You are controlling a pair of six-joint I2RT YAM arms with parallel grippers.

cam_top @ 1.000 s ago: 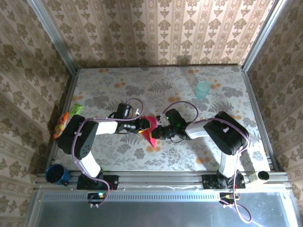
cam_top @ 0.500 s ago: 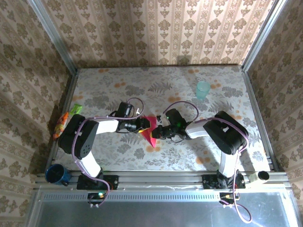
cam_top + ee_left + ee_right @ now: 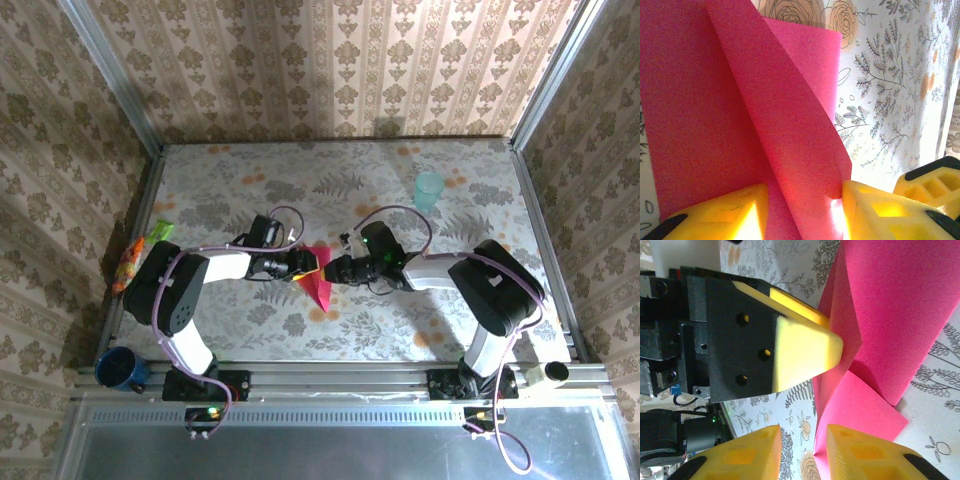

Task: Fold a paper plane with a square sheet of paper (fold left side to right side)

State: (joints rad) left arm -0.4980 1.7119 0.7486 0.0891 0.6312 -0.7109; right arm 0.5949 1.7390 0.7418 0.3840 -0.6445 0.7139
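Paper on table, folded into raised flaps, between both grippers. We see left gripper part open around it: in its wrist view, fold stands between both yellow fingers. Right gripper faces left one tip to tip; jaws stand apart, paper edge just ahead of gap, not pinched. Cup well apart, behind right gripper toward far table edge. Packets beside left arm, at table side.
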